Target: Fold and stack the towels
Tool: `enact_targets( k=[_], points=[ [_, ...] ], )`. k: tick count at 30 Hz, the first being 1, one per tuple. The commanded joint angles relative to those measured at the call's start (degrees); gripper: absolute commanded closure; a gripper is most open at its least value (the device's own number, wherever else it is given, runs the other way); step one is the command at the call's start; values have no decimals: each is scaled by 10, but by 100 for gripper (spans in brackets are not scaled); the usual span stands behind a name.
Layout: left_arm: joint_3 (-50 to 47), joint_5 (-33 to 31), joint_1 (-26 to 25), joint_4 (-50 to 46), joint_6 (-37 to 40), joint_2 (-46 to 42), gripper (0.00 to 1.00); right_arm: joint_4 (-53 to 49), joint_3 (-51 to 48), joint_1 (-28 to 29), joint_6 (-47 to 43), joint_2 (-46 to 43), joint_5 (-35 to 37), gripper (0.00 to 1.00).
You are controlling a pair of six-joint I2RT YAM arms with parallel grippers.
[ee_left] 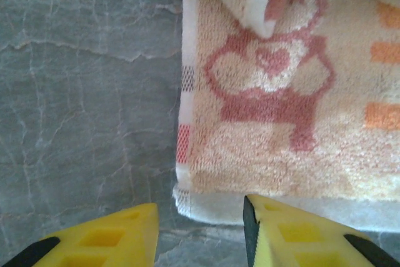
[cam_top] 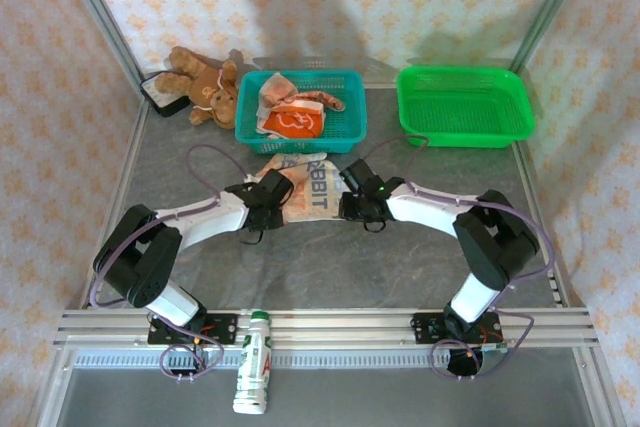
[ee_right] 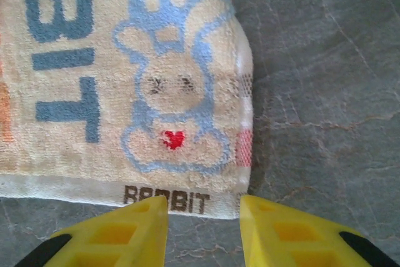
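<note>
At the middle of the grey table [cam_top: 400, 257], one cream towel [cam_top: 312, 193] with blue lettering lay between the two grippers, its far part rumpled over itself. At the towel's 9 o'clock side the left gripper [ee_left: 200, 203] pointed down with its jaws part-spread. Bare table showed in the gap, and the towel's near corner lay flat between the yellow fingers [ee_left: 294, 236], not bunched. At 3 o'clock the right gripper [ee_right: 203, 198] stood likewise, jaws apart, with the hem bearing a brown RABBIT label lying in the gap. Whether any finger pressed the cloth could not be told.

Two baskets stood farther back. One blue basket [cam_top: 345, 135] sat at 12 o'clock, just beyond the towel's far edge. It held a crumpled heap of orange towels [cam_top: 292, 119], at least two, the exact count unclear. One green basket [cam_top: 465, 137] sat at 2 o'clock, well apart. One brown teddy bear [cam_top: 205, 82] lay at 10 o'clock, just beside the blue basket. One white bottle [cam_top: 253, 367] lay at 6 o'clock across the near rail.
</note>
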Motion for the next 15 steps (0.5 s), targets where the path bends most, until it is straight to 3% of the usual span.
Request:
enact_targets(
  k=[1, 15],
  points=[
    [19, -14, 7, 14, 13, 19, 60, -24, 18, 4, -10, 15, 24, 65],
    [-5, -6, 7, 30, 10, 37, 69, -22, 34, 7, -17, 55, 12, 65]
  ],
)
